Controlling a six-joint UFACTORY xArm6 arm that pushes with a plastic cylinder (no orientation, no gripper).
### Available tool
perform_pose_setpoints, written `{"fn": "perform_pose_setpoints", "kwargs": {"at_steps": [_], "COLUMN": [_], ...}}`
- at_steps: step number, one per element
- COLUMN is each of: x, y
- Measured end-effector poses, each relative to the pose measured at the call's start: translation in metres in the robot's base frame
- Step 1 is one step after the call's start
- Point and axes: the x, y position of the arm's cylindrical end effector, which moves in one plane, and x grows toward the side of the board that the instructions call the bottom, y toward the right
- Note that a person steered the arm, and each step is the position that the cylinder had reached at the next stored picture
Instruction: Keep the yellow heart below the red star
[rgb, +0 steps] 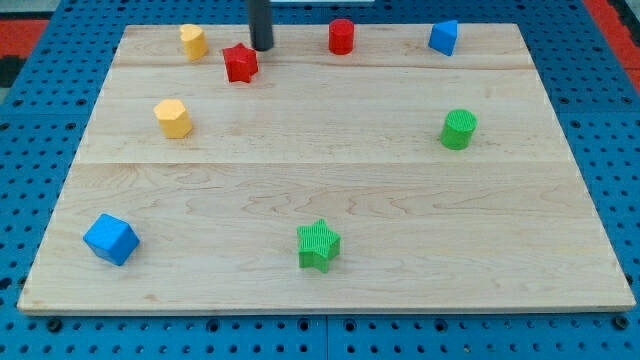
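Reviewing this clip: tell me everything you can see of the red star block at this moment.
The red star is a small, solid red block with a star outline, lying flat on the wooden board near the view's top, left of centre. Its material cannot be told. My tip stands just to its upper right, very close; contact cannot be told. A yellow block sits to its upper left, apart from it.

Pale wood board (330, 190) with smooth matt grain, ribbed green star (318, 245), ribbed green cylinder (459, 129), blue perforated base (30, 110) around it
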Motion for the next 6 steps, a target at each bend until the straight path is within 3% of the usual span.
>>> {"fn": "perform_pose_setpoints", "kwargs": {"at_steps": [2,6], "x": [-0.027,0.075], "y": [-0.100,-0.101]}}
